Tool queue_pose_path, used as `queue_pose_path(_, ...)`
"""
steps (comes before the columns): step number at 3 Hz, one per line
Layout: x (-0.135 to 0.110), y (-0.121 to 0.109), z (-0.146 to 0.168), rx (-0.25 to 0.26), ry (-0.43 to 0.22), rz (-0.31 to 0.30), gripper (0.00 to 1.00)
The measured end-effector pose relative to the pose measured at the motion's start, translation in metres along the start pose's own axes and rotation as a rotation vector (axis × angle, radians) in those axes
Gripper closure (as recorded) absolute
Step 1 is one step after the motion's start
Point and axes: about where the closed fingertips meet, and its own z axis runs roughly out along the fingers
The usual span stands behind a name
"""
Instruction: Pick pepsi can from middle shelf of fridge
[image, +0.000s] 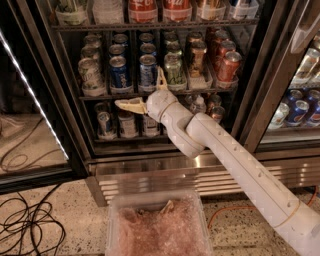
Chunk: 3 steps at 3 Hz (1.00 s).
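Reaching up from the near right, our arm (240, 165) slants into the fridge (165, 172), wrist at the middle shelf (100, 96). Our gripper (139, 87) is empty and spread wide, one finger pointing left, one up. The pepsi can (148, 70) stands just left of the upright finger.

White tubular arm (240, 165) (dark holes, perhaps screws, along it); cream tool (140, 89) before the middle shelf (100, 96).

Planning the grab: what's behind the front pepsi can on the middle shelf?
More cans queue behind the pepsi can; their lower bodies are hidden. Open pincer hovers just below it.
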Motion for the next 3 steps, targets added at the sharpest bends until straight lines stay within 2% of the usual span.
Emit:
queue_pose_path(1, -0.002, 0.004, 0.003, 0.063, -0.016, 0.002, 0.0)
queue_pose_path(2, -0.015, 0.003, 0.007, 0.074, -0.041, 0.022, 0.0)
queue_pose_path(3, -0.015, 0.003, 0.007, 0.073, -0.041, 0.022, 0.0)
